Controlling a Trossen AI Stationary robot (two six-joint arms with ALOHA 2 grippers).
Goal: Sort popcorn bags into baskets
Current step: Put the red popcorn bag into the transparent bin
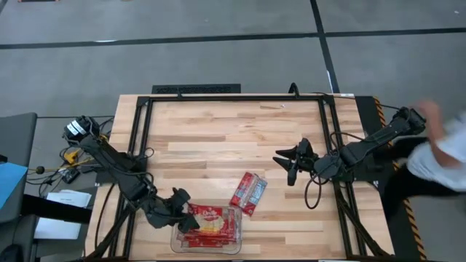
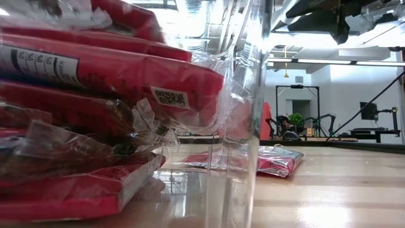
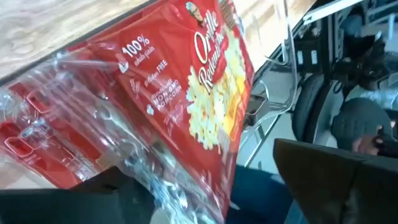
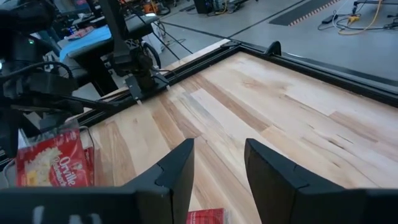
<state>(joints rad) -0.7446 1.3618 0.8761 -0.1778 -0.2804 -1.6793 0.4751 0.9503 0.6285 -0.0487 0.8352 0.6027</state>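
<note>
Low view: red packets (image 2: 95,76) (labels partly cut off) show through the tub (image 2: 253,126).

- In the low view the clear basket (image 2: 250,95) fills the near field, so its rim is cut off at the top edge and its far side cannot be made out.
- The popcorn bags (image 2: 95,76) stacked inside run off the left edge of that view; how many lie there is unclear (their wrappers overlap).
- In the high view the left gripper (image 1: 182,206) sits at the basket's edge, its fingertips too small to tell apart.
- The right wrist view shows a corner of a loose bag (image 4: 206,216) at the bottom edge.
- A person (image 1: 437,145) at the high view's right edge is blurred and cropped.
</note>
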